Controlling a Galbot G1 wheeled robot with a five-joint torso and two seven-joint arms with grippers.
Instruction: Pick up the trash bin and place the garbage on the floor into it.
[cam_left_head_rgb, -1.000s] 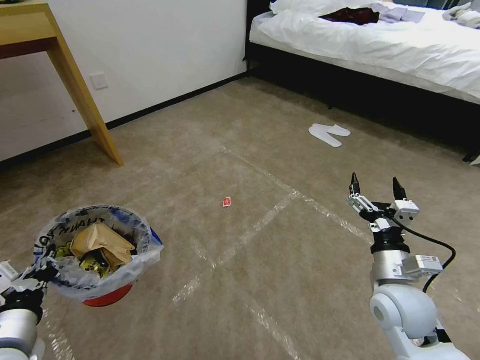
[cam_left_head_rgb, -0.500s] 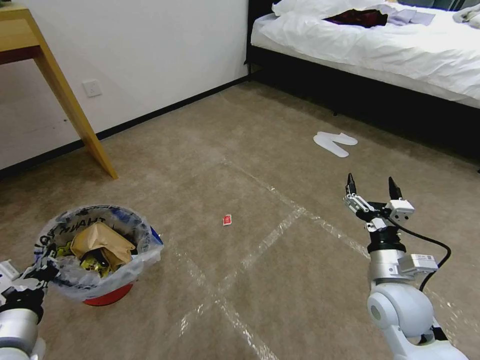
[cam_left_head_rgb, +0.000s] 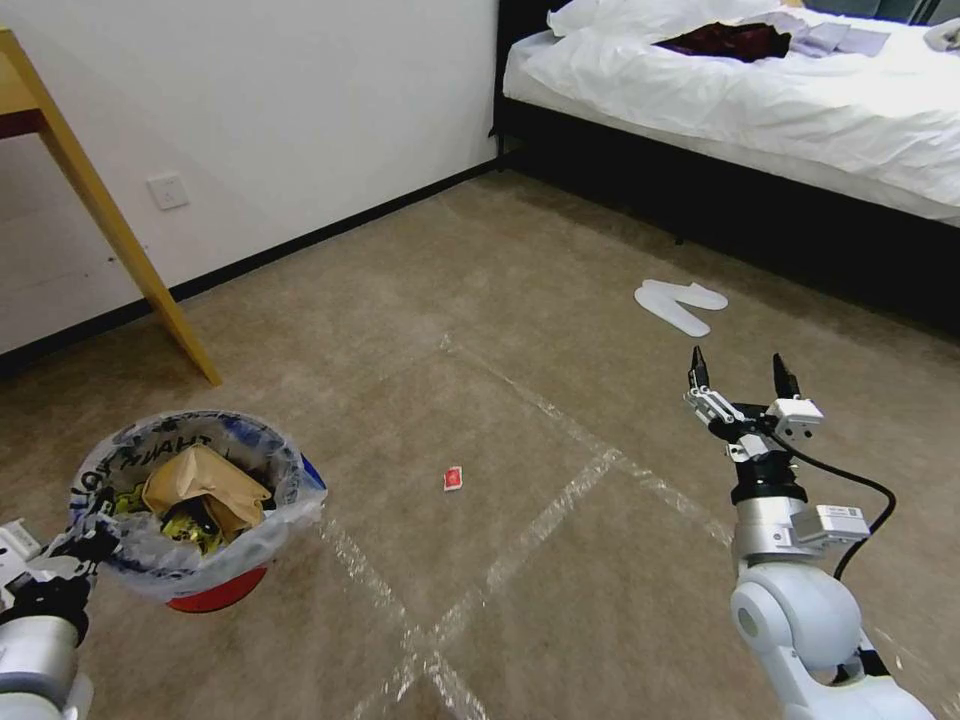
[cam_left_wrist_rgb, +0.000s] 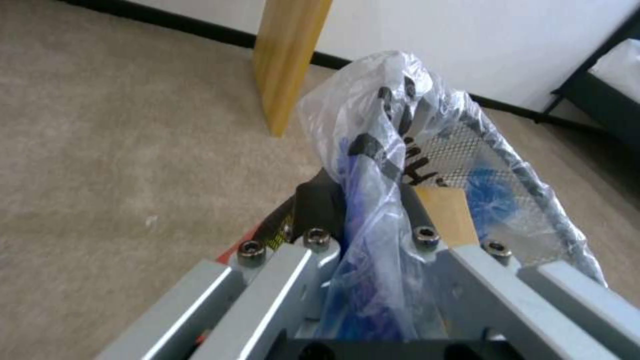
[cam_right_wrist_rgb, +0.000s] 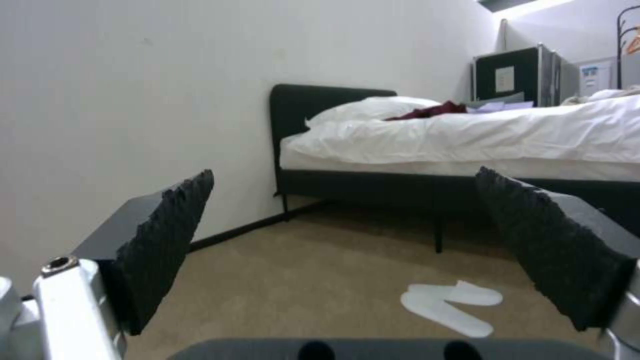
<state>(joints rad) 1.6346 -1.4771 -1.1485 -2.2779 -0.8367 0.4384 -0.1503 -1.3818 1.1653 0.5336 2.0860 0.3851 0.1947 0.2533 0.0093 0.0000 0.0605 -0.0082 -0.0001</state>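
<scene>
At the robot's left side, the left gripper (cam_left_head_rgb: 85, 548) is clamped on the rim of the bag-lined round red trash bin (cam_left_head_rgb: 195, 505), carrying it clear of the beige carpet floor (cam_left_head_rgb: 560, 560) so litter can drop in, while the right gripper (cam_left_head_rgb: 741, 375), fingers spread and empty, is raised ready for the small red wrapper (cam_left_head_rgb: 453, 479) lying between them.

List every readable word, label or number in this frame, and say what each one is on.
"THANK": black print on the clear bag lining the trash bin, seen reversed from inside; the following word is cut off by folds.
Small label on the right arm's wrist: too small to read.
Red wrapper on the floor: print too small to read.
Sheets on the dark cabinet behind the bed: blurred, unreadable.
</scene>
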